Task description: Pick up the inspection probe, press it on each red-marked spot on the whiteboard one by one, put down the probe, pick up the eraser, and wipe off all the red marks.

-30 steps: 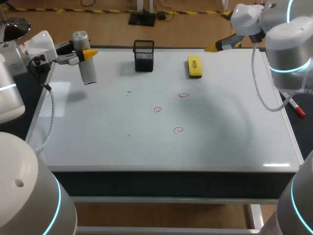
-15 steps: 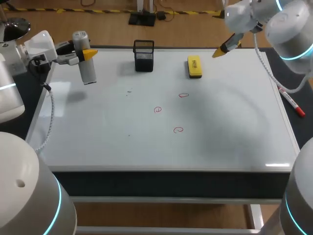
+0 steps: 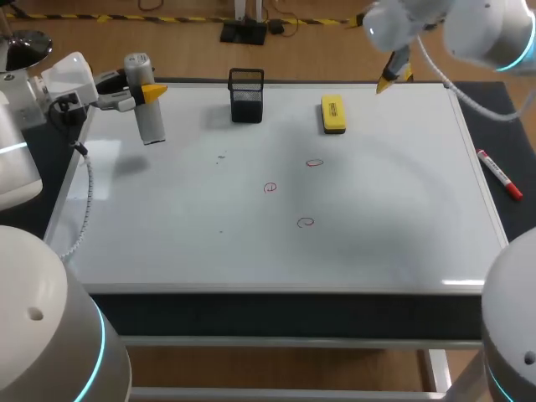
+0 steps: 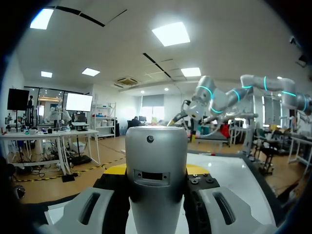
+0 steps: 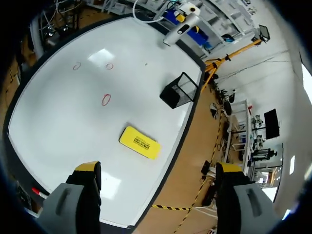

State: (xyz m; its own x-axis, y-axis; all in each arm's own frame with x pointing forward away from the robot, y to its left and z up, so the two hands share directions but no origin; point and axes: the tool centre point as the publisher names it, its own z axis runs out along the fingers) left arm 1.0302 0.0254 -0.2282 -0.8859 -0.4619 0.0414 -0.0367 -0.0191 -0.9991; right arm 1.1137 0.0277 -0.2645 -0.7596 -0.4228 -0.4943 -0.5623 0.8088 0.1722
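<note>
Swinging leftward along the top edge, right hand is now hovering near the eraser, fingers spread wide, empty. Left hand, upper left, is still clamping the probe. Red marks, mid-frame, are awaiting wiping.

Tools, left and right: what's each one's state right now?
Left tool: shut on the inspection probe.
Right tool: open, holding nothing.
</note>
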